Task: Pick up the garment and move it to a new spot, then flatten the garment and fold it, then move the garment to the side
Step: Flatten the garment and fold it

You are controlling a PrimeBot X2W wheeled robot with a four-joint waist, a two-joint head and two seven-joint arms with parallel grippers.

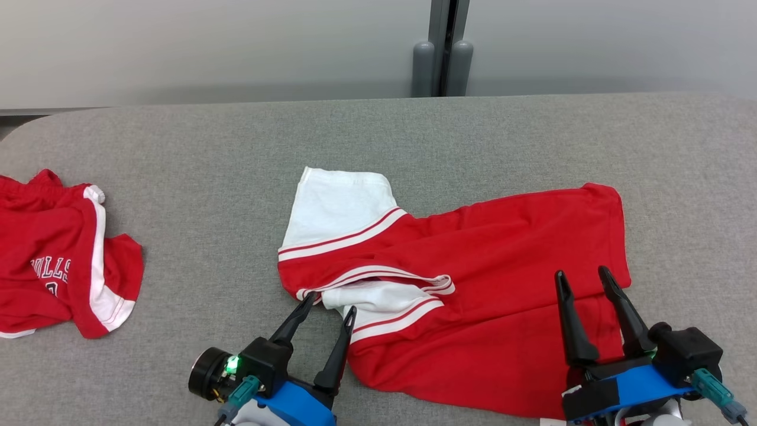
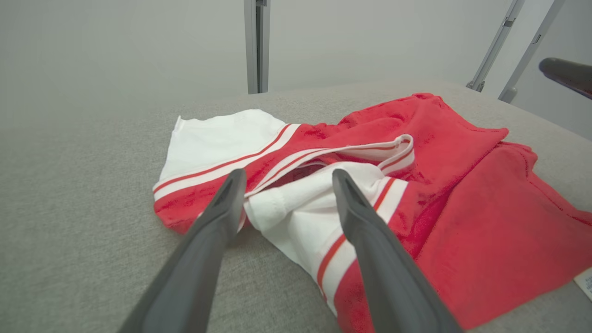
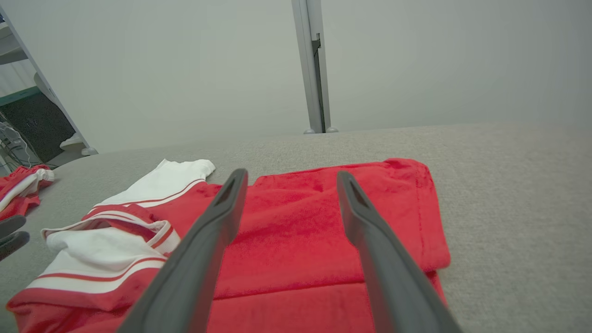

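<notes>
The red-and-white garment (image 1: 502,278) lies rumpled, centre-right on the grey tabletop (image 1: 236,177). Both pincers are wide open and empty: the left pincer (image 1: 331,302) at its bunched white sleeve (image 1: 378,299), the right pincer (image 1: 581,272) over the red body. Flattening seems in hand; next, pinch that sleeve and draw it outward.

- Crumpled red jersey (image 1: 59,266) at the table's left end, head view: block letters "ULLS" (image 1: 51,270) readable across the front; the start of the word is lost in a fold.
- Below those letters: the top of 1 character, too hidden to read.
- White tag (image 2: 585,282) just beside the hem of the spread red garment (image 2: 485,222), left wrist view: print too small to read.
</notes>
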